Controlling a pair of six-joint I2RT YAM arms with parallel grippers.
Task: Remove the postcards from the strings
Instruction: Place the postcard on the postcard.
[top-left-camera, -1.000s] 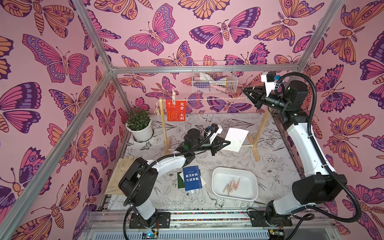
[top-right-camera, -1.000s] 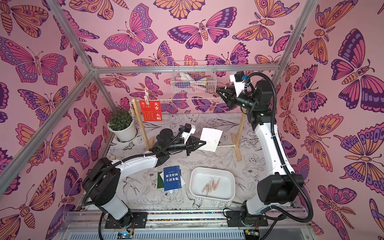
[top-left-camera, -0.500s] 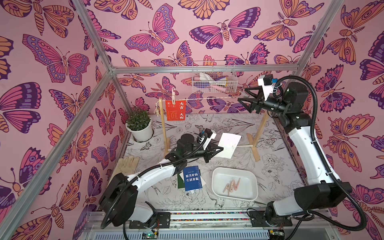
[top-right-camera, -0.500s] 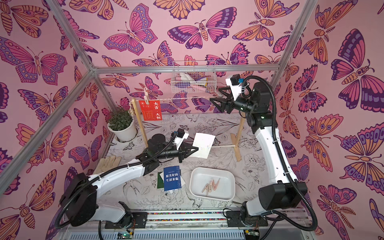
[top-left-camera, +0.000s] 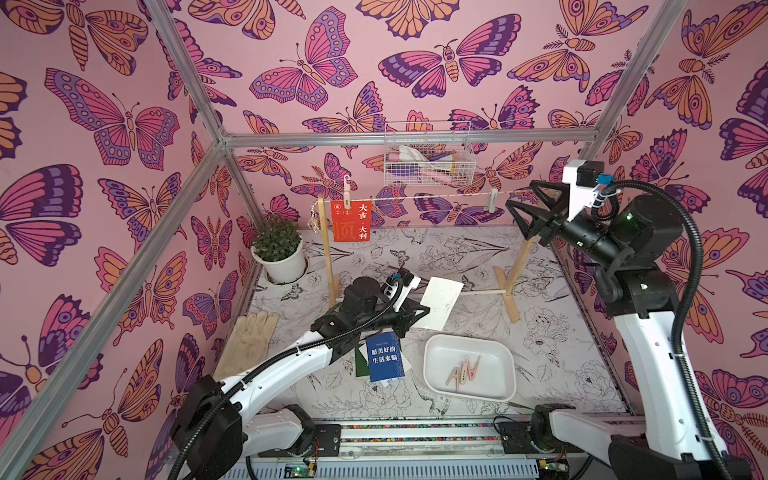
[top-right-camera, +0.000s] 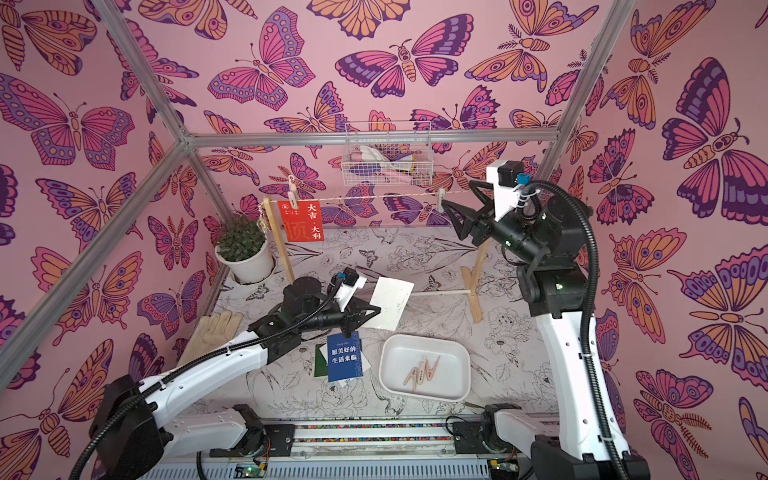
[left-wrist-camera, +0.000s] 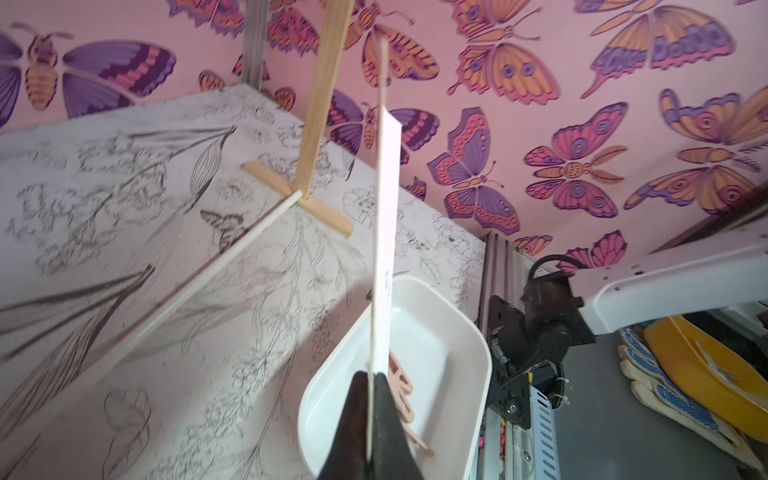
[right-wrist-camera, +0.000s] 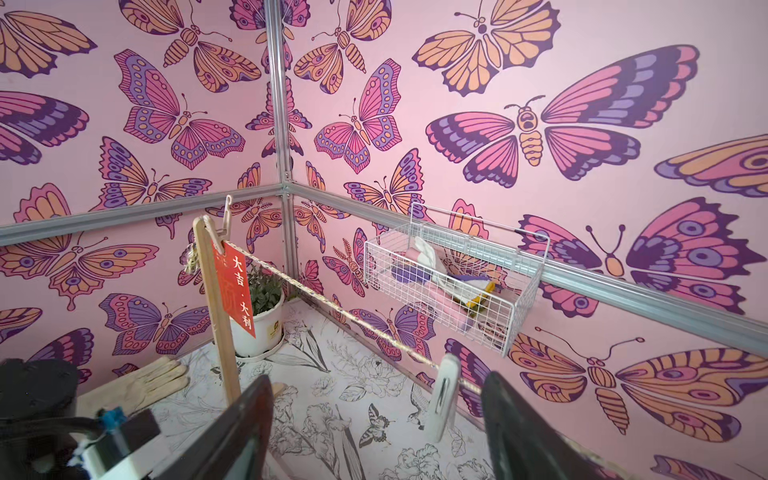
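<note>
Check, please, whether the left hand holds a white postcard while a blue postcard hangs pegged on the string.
Not quite: the red postcard hangs pegged on the string, as both top views show; the left hand does hold the white postcard.

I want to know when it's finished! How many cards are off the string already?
Done: the blue postcard and a dark green postcard lie on the table, with pegs in the tray. In hand: the left gripper pinches a white postcard, off the string. Left: the red postcard hangs pegged; the open right gripper is at a bare peg.
</note>
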